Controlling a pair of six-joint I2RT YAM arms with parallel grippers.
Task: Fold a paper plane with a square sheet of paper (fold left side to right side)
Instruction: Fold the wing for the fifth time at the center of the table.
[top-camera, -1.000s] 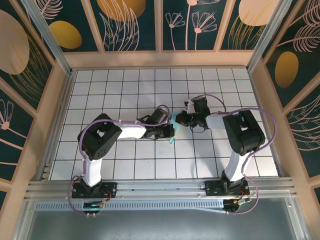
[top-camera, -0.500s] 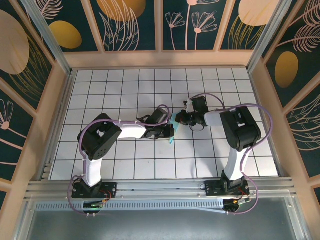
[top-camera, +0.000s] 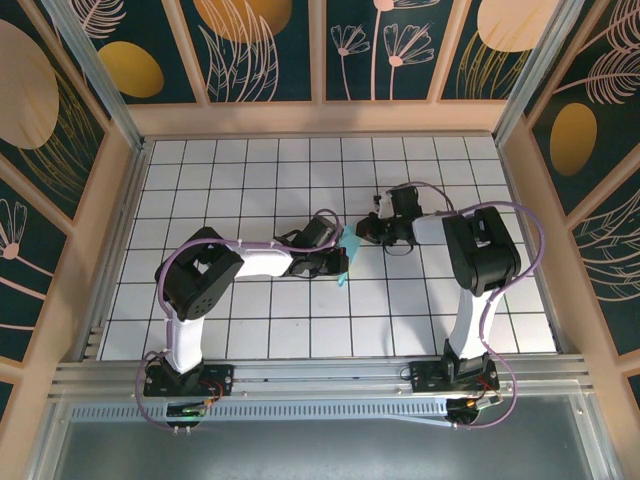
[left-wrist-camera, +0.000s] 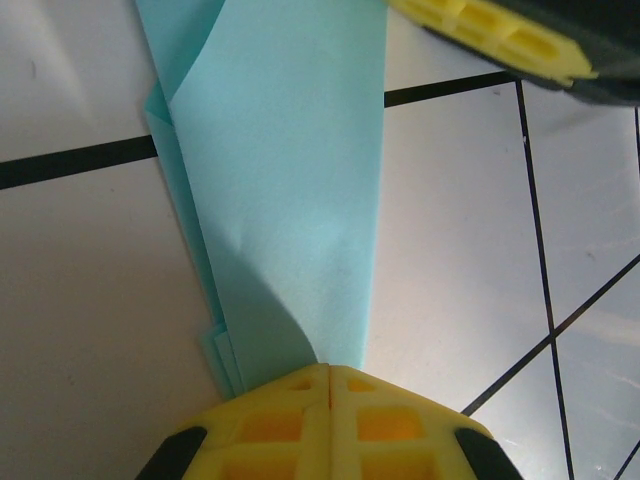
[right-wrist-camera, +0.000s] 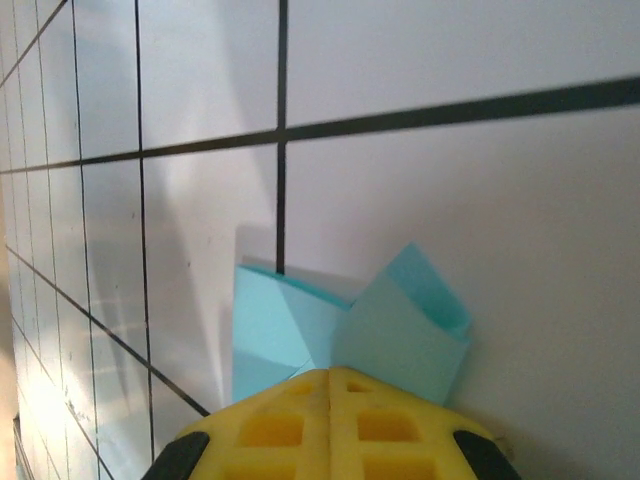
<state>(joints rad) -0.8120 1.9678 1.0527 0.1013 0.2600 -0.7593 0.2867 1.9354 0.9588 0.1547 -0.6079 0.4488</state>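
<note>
The turquoise sheet of paper is folded into a slim, layered strip at the middle of the table, between the two grippers. My left gripper is shut on its near end. In the left wrist view the strip runs up from my closed yellow fingertips, with several layer edges showing on its left. My right gripper is shut beside the far end. In the right wrist view two folded flaps stick out past the closed fingertips. The right gripper's yellow finger crosses the top of the left wrist view.
The white gridded table is walled by wooden panels at the back and sides. Both arm bases sit on the metal rail at the near edge. Purple cables loop over each arm.
The right arm's wrist has shifted up and away from the near edge. The left arm has stayed in place.
</note>
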